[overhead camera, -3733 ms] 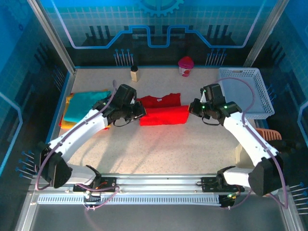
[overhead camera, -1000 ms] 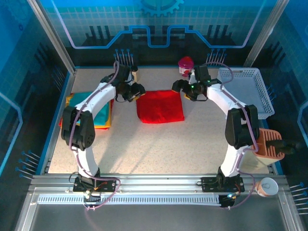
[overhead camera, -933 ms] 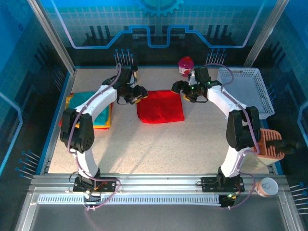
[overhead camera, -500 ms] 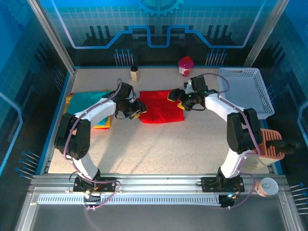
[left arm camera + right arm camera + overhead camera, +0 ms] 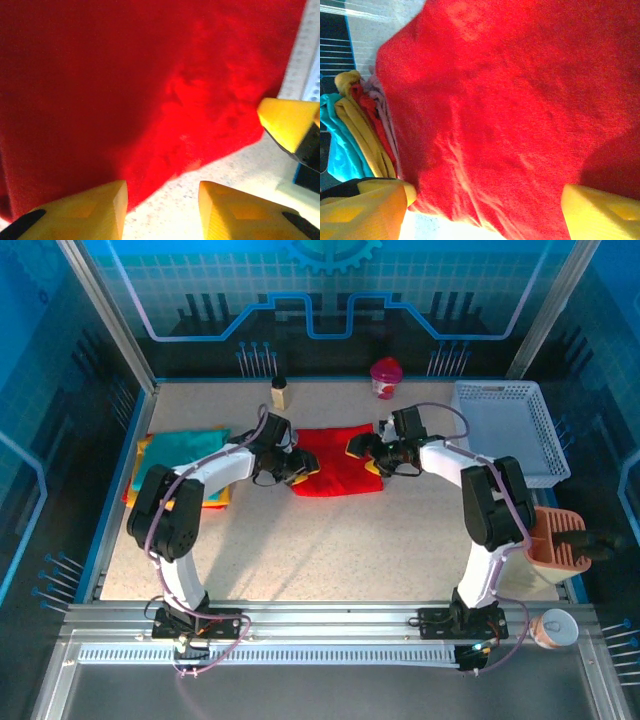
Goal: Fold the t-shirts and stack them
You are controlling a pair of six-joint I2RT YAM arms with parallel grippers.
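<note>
The bright red t-shirt (image 5: 337,462) lies folded into a rough square on the table's middle back. My left gripper (image 5: 302,469) is low at its left near corner, open. In the left wrist view the left gripper (image 5: 162,210) has the red t-shirt (image 5: 150,85) edge running between its yellow fingertips (image 5: 90,210), with bare table under them. My right gripper (image 5: 362,453) is open at the shirt's right side; in its wrist view the right gripper (image 5: 482,215) spans the red t-shirt (image 5: 520,100) widely. Folded teal, yellow and orange t-shirts (image 5: 180,465) are stacked at the left; the stack's edge (image 5: 350,130) also shows in the right wrist view.
A white lattice basket (image 5: 510,430) stands at the back right. A small bottle (image 5: 280,393) and a pink cup (image 5: 386,378) stand near the back edge. A terracotta-coloured rack (image 5: 562,538) sits at the right edge. The right gripper's yellow finger (image 5: 287,122) shows in the left wrist view.
Both grippers came from the shirt's far corners toward me and now sit low at its left and right sides. The left jaws opened, then narrowed a little. The red shirt lies folded smaller than before.
</note>
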